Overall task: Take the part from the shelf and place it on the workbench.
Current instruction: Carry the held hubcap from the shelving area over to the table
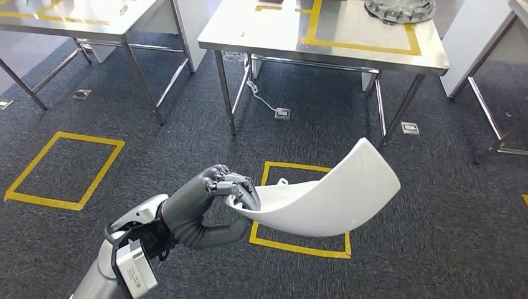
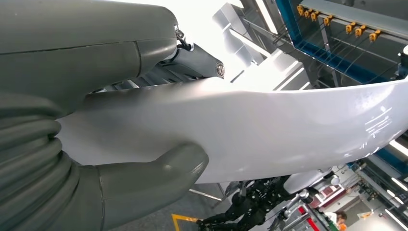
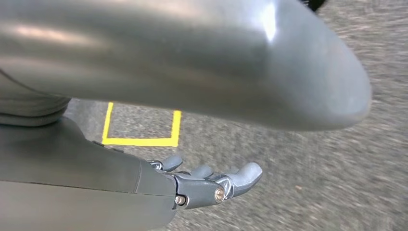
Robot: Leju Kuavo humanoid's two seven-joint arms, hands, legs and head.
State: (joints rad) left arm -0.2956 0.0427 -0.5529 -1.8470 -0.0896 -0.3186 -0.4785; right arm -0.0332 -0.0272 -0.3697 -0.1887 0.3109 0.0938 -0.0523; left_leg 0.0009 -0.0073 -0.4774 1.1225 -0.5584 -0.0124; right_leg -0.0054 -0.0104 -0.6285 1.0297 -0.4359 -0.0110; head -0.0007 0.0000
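My left hand [image 1: 224, 187] grips one end of a long curved white part [image 1: 330, 196], which sweeps up and to the right above the carpet. From the left wrist camera, the thumb [image 2: 159, 175] and fingers [image 2: 192, 55] clamp the white part [image 2: 269, 130] between them. The workbench [image 1: 261, 37], a steel table with yellow tape lines, stands ahead at the top centre. My right hand [image 3: 211, 185] hangs over the carpet, its fingers apart and nothing in them.
A round grey metal part [image 1: 398, 9] lies on the workbench's far right. A second steel table [image 1: 81, 18] stands at the upper left. Yellow tape squares [image 1: 62, 168] mark the grey carpet. A cable and floor sockets [image 1: 281, 113] lie under the workbench.
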